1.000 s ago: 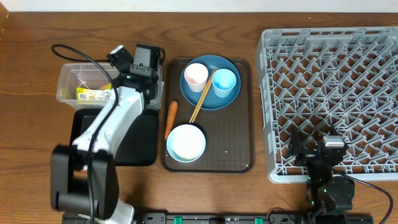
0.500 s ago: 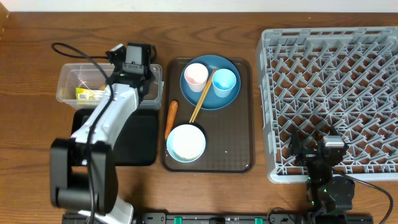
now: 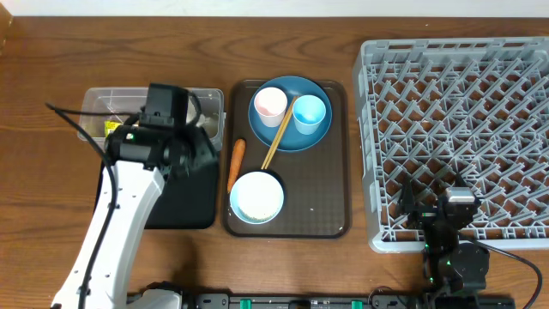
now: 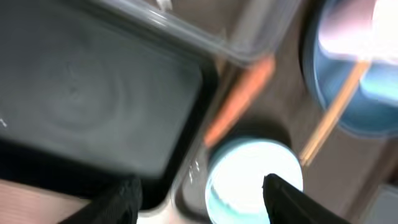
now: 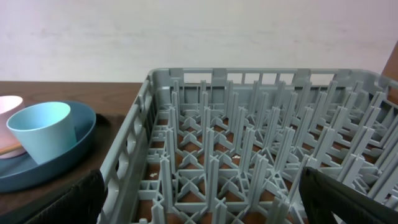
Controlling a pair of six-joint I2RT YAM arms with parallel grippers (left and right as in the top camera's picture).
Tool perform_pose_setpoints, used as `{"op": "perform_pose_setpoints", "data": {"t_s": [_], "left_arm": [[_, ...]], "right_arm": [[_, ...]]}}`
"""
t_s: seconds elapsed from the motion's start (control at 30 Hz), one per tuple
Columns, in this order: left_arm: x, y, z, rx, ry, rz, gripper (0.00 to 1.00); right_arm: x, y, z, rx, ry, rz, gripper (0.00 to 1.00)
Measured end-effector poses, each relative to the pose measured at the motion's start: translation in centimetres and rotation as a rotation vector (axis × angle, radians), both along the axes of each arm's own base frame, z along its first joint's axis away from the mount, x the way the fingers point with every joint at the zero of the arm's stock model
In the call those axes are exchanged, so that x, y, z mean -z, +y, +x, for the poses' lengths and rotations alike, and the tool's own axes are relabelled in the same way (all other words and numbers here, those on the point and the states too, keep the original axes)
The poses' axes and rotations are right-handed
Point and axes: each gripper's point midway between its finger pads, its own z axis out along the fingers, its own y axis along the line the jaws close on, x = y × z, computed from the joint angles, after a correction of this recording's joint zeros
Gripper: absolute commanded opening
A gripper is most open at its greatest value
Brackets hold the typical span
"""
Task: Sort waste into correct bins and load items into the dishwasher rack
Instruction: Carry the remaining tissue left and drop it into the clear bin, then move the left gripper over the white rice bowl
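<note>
Left end effector (image 4: pixel 202 199) spread and empty above the black tray (image 3: pixel 184 202); right end effector (image 5: pixel 199 205) spread wide at the near edge of the grey rack (image 3: pixel 463 129).

The yellow-green wrapper (image 3: pixel 120 129) lies in the clear container (image 3: pixel 99 99) on the tabletop (image 3: pixel 43 189). On the brown tray (image 3: pixel 326 197), the carrot (image 3: pixel 236 163) sits at the left edge beside the white-lined bowl (image 3: pixel 256 197). The blue plate (image 3: pixel 287 142) carries the pink cup (image 3: pixel 269 105), the light blue cup (image 3: pixel 310 113) and the chopsticks (image 3: pixel 276 142).
</note>
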Motion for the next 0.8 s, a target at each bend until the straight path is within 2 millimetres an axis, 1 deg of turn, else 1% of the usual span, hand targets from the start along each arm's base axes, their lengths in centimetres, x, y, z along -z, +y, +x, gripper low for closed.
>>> {"op": "perform_pose_setpoints", "data": {"t_s": [0.13,0.2,0.3,0.47,0.57,0.63,0.8], "left_arm": [[0.2,-3.0,-2.2,0.121,0.072,-0.07,0.64],[0.2,-4.6,-3.0,0.186,0.088,-0.089,0.61],[0.2,-6.8,-4.2,0.278,0.101,-0.102,0.57],[0.2,-10.4,-6.5,0.424,0.112,-0.092,0.57],[0.3,-11.6,-7.4,0.473,0.108,-0.055,0.57],[0.4,-12.0,-7.8,0.489,0.101,-0.026,0.57],[0.4,-12.9,-8.3,0.516,0.069,0.025,0.57]], "right_arm": [[0.0,0.0,0.0,0.0,0.0,0.0,0.99],[0.0,0.0,0.0,0.0,0.0,0.0,0.99],[0.0,0.0,0.0,0.0,0.0,0.0,0.99],[0.0,0.0,0.0,0.0,0.0,0.0,0.99],[0.0,0.0,0.0,0.0,0.0,0.0,0.99],[0.0,0.0,0.0,0.0,0.0,0.0,0.99],[0.0,0.0,0.0,0.0,0.0,0.0,0.99]]}}
